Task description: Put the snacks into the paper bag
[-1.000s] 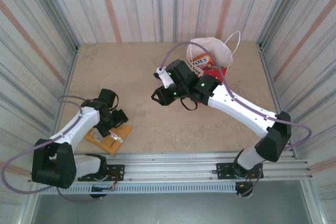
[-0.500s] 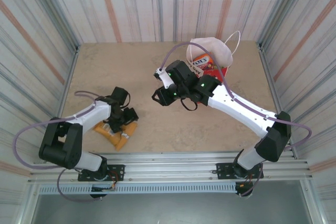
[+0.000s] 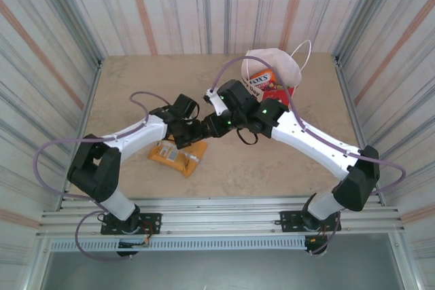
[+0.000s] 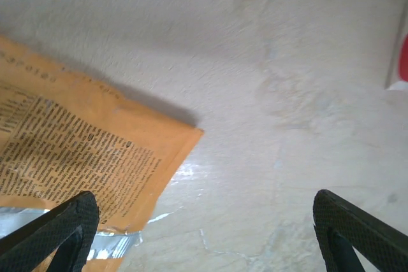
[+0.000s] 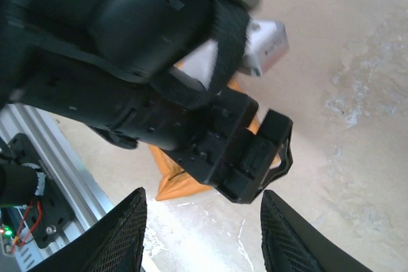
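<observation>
A flat orange pouch (image 3: 178,157) lies printed side up on the table, just left of centre. My left gripper (image 3: 192,135) hovers open at its far right corner. In the left wrist view the pouch (image 4: 76,157) lies under the left fingertip (image 4: 64,234), and bare table shows between the tips of the left gripper (image 4: 204,240). My right gripper (image 3: 211,125) hangs open right beside the left one, and its wrist view looks down on the left arm's black gripper head (image 5: 248,157) and the pouch (image 5: 172,179). The red paper bag (image 3: 272,58) stands at the back right with packets (image 3: 258,79) inside.
Striped metal walls enclose the table on three sides. A metal rail (image 3: 217,212) runs along the near edge. Both arms meet near the middle, with purple cables (image 3: 143,100) looping above them. Bare tabletop lies at the back left.
My left arm has swung right and away from the near edge to the table's middle. The orange pouch has slid with it from the near left. The right arm has hardly moved.
</observation>
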Robot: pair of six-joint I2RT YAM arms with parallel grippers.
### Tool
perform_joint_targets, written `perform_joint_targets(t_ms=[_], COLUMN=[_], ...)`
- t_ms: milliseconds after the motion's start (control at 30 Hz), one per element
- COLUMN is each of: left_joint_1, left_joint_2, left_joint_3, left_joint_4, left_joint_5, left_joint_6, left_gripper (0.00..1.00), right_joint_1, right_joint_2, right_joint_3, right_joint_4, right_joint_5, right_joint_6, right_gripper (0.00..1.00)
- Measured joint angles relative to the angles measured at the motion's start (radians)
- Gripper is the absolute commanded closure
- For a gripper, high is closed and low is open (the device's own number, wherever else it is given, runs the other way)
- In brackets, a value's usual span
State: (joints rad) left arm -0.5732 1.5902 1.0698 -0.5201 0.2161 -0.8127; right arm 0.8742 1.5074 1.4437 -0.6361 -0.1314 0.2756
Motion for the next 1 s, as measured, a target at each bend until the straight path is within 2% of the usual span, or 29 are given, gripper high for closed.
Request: perform_joint_targets(t_ms=[233,500,733,1000], left_joint_1=[0.060,0.234,0.306,0.316], left_joint_2=[-0.230,-0.479,-0.539,-0.506], left_joint_3=[-0.052,-0.301,-0.389,-0.465], left_joint_4=[-0.085,-0.151,-0.194,-0.144], left_joint_5=[-0.041,-0.050,-0.040,-0.016], left_joint_6=[0.015,-0.008,-0.015,-0.018], left_gripper=[0.15,0.19,0.20,0.24], right_joint_1=[-0.020,-0.017,0.005,0.028], right_joint_2=[0.017,0.175,0.333,0.456], right_joint_3=[-0.007,-0.005,0.026,0.074], right_joint_4=[0.005,0.023,0.023,0.033], right_joint_5=[-0.023,-0.079,-0.111,-0.145], right_joint_6=[0.010,0.013,0.011,0.009], right_gripper=[0.51,0.52,0.57,0.64])
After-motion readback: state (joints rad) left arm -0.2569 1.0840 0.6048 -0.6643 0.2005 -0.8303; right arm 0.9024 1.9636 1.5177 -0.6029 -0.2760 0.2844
